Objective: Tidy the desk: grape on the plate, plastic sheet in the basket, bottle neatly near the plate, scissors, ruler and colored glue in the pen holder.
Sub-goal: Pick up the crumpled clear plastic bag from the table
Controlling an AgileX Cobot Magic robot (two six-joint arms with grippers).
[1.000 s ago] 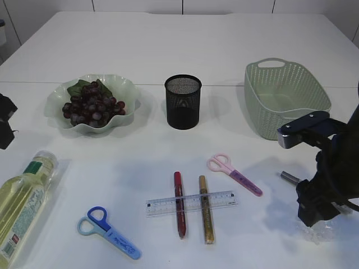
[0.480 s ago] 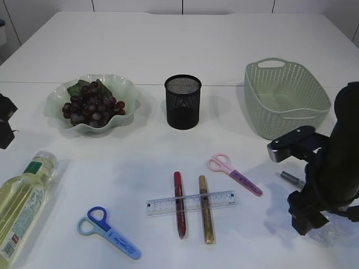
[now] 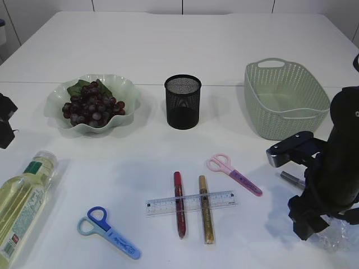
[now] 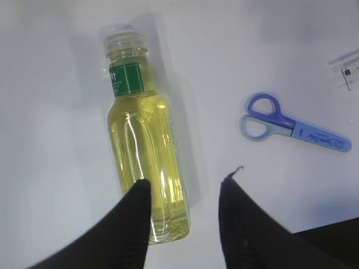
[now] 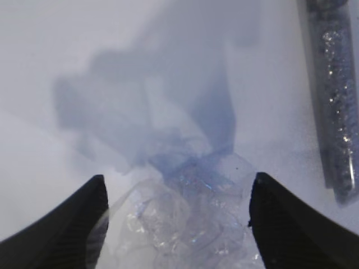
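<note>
only the grapes (image 3: 90,105) look settled: the bunch sits in the wavy green plate (image 3: 127,88). everything else is left to do. the crumpled plastic sheet (image 5: 190,224) lies on the table at the near right, directly under the right gripper (image 5: 176,216), whose fingers stand spread wide on either side of it without pinching it yet; i judge this to be the step in hand. the oil bottle (image 4: 143,151) lies on its side at the near left, well apart from the plate, with the left gripper (image 4: 185,193) hovering over its base end, fingers partly apart and holding nothing. the blue scissors (image 3: 107,231), pink scissors (image 3: 233,174), clear ruler (image 3: 190,203), and the red (image 3: 179,204) and gold (image 3: 205,208) glue tubes all lie loose on the table, the ruler across both tubes. a dark glitter tube (image 5: 335,106) lies just beside the plastic.

the green basket (image 3: 286,98) appears empty. the black mesh pen holder (image 3: 183,101) shows nothing sticking out of it.
</note>
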